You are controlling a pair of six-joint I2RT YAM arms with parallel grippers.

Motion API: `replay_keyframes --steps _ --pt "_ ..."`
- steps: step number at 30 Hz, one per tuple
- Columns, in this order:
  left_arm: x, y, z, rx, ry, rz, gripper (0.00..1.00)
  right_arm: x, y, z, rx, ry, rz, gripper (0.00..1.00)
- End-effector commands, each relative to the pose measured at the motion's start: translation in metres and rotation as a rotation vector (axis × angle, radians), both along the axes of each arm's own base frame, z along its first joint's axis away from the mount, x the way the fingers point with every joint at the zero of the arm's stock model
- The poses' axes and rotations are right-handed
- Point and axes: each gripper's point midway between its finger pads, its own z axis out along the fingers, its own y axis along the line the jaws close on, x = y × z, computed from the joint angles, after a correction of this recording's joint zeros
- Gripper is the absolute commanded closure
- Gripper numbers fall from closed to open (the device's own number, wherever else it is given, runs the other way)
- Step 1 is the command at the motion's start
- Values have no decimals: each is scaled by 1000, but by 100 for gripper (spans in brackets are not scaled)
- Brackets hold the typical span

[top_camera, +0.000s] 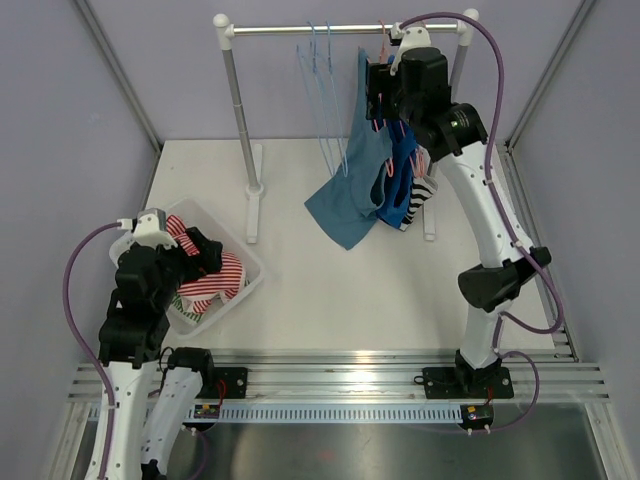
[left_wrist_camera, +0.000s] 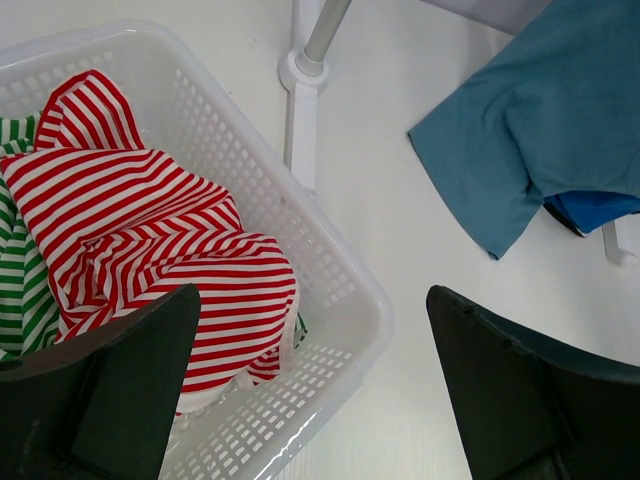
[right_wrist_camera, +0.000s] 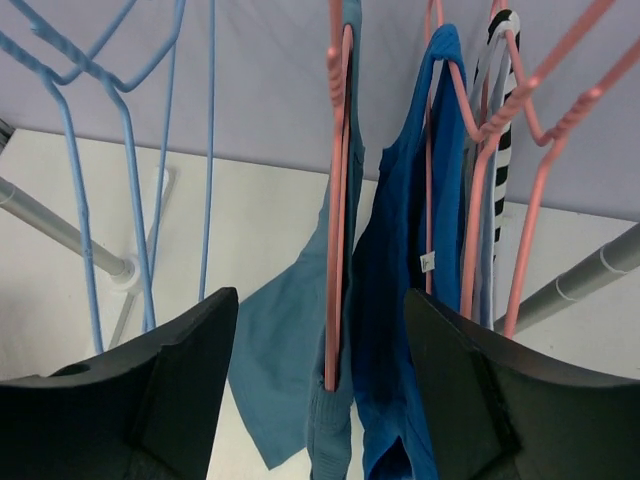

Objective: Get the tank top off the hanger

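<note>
Right wrist view: hanger (right_wrist_camera: 337, 200) hook cut off by top edge; lower part in plain view against teal top (right_wrist_camera: 275, 390), between right gripper (right_wrist_camera: 320, 300) fingers. Finger-to-hanger contact: cannot tell. Teal top and blue top (right_wrist_camera: 395, 330) hems run off bottom edge. Striped top (right_wrist_camera: 498, 190), right of gripper, mostly behind blue top. Tag (right_wrist_camera: 427, 262) print too small.
Top view: right gripper fingers visible left of wrist.
Left wrist view: green-striped cloth (left_wrist_camera: 15, 270), left of left gripper (left_wrist_camera: 312, 300), mostly under red-striped cloth (left_wrist_camera: 150, 230), cut by left edge. Basket (left_wrist_camera: 330, 280) left side off frame.

Open table (top_camera: 320, 300) between basket (left_wrist_camera: 340, 290) and rack (top_camera: 237, 100); hangers (right_wrist_camera: 337, 150) crowd the rail (top_camera: 290, 30).
</note>
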Motion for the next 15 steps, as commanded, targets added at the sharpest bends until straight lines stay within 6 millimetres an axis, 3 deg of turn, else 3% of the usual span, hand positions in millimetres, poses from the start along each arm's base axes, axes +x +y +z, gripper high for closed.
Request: replay_keyframes --steps 1,7,11,13,15 --pt "4 -8 15 20 -69 -52 1 7 1 2 -39 -4 18 26" --pt "8 -7 8 25 -24 -44 1 24 7 -14 -60 9 12 38" --pt "9 -8 6 27 -17 -48 1 27 14 -15 -44 2 39 47" --pt "9 -8 6 28 -12 -50 1 30 14 -17 -45 0 28 58" --pt "9 -9 5 31 -9 -52 1 33 14 -21 -54 5 24 62"
